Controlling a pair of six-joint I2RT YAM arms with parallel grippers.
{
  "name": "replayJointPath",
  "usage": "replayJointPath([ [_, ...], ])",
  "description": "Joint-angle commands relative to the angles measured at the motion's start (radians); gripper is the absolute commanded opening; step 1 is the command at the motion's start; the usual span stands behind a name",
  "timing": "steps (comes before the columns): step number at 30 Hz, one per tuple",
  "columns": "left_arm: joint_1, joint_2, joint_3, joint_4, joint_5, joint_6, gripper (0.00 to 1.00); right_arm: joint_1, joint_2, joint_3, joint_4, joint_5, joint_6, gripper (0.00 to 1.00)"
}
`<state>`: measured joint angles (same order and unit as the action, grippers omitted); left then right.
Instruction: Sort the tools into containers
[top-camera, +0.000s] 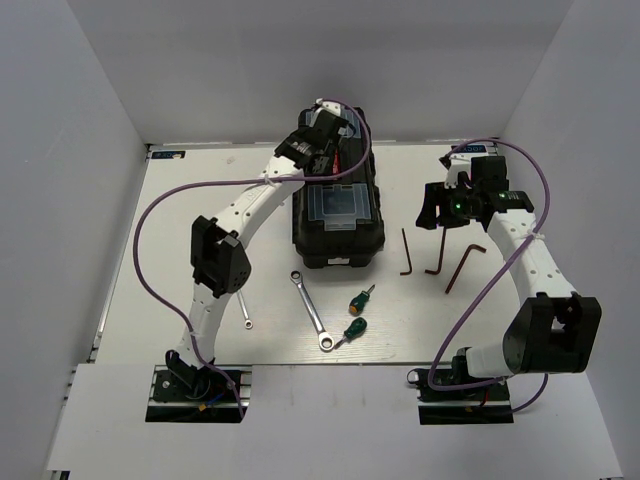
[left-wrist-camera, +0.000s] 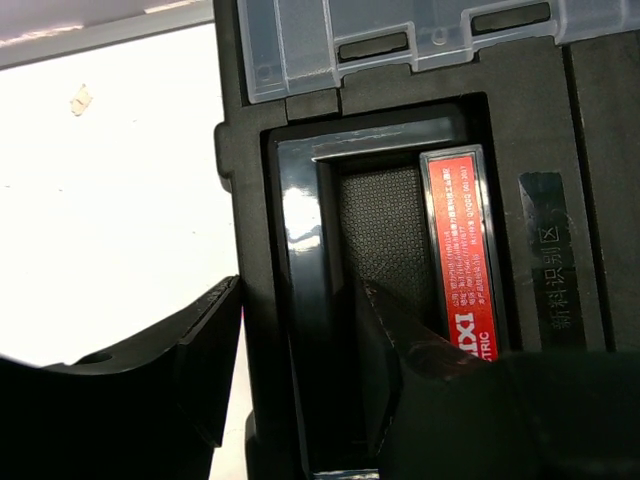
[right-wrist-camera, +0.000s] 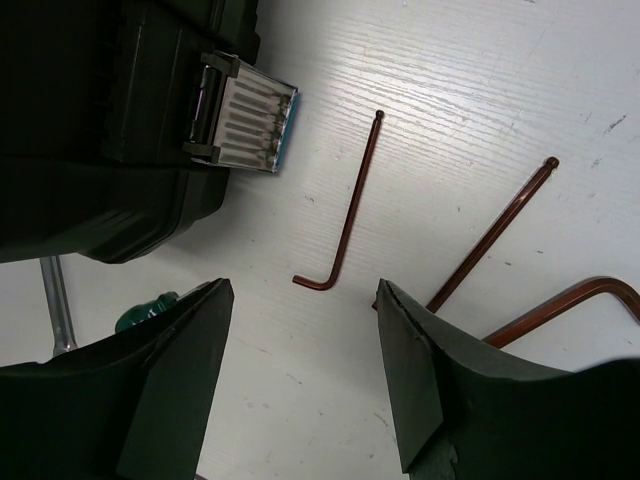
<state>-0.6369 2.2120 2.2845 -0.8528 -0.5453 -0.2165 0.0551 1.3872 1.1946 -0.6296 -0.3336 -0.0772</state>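
The black toolbox (top-camera: 338, 215) stands mid-table with its lid down. My left gripper (top-camera: 325, 135) reaches over its far end. In the left wrist view its jaws (left-wrist-camera: 300, 290) are closing across the glossy handle bar (left-wrist-camera: 300, 220) and the lid's rim, one finger outside the box and one in the handle recess. My right gripper (top-camera: 432, 208) hangs open and empty (right-wrist-camera: 305, 290) above three hex keys (top-camera: 405, 250) (top-camera: 437, 255) (top-camera: 465, 265), the nearest (right-wrist-camera: 350, 215) just beyond its fingertips. Lying in front of the box are a long wrench (top-camera: 311, 308), a short wrench (top-camera: 243, 305) and two green screwdrivers (top-camera: 362, 297) (top-camera: 354, 328).
A clear-lidded organiser (top-camera: 337, 207) sits in the lid, with a red label (left-wrist-camera: 460, 250) beside the handle. The box's metal latch (right-wrist-camera: 240, 115) faces the hex keys. White walls close in the table on three sides.
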Motion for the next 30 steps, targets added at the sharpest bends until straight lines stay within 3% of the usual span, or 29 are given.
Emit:
replayJointPath([
  [1,-0.007,-0.028,0.023,-0.066,-0.100,0.086,0.30,-0.001,-0.027,-0.003,0.024,-0.010,0.013,0.66],
  [14,-0.066,-0.037,0.062,-0.028,-0.165,0.138,0.29,-0.005,-0.034,-0.015,0.027,-0.012,0.016,0.66],
  [30,-0.104,-0.026,0.138,-0.014,-0.130,0.138,0.12,-0.009,-0.027,0.003,0.027,-0.051,0.016,0.64],
])
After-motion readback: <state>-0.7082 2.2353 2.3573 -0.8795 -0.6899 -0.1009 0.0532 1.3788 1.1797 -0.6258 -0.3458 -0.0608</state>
